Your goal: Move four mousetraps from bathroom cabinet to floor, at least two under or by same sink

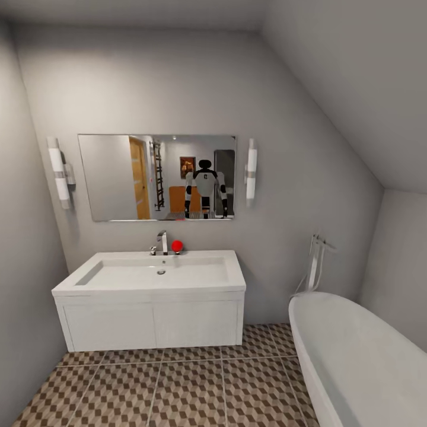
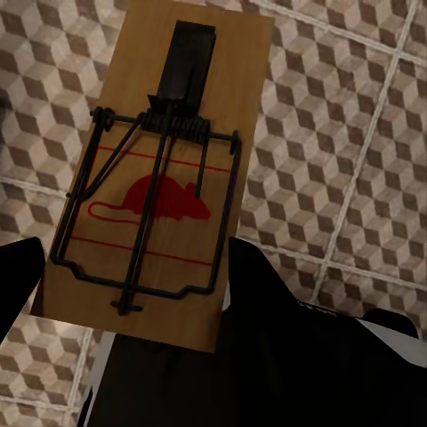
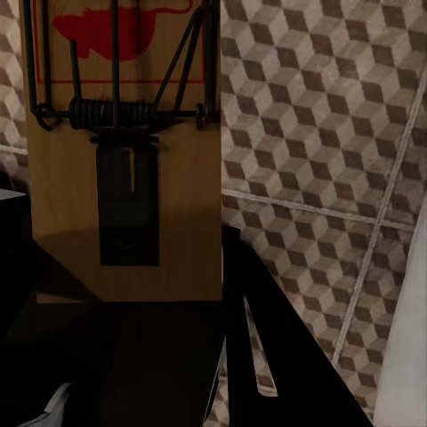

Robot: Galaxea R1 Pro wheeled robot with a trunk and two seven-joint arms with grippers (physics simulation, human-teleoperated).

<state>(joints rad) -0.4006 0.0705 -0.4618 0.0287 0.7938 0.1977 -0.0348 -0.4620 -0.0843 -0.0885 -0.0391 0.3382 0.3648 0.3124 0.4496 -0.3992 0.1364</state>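
Each gripper clamps a flat brown wooden mousetrap with dark spring wire, left (image 2: 151, 187) and right (image 3: 124, 151), above the cube-patterned tile floor (image 1: 190, 391); best roll close, lower both beside the white wall-hung sink (image 1: 151, 296) before releasing

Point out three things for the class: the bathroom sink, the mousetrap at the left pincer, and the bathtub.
bathroom sink (image 1: 151, 323): head view, on its white front.
mousetrap (image 2: 233, 80): left wrist view, on bare wood beside the spring.
bathtub (image 1: 362, 350): head view, on its inner wall.
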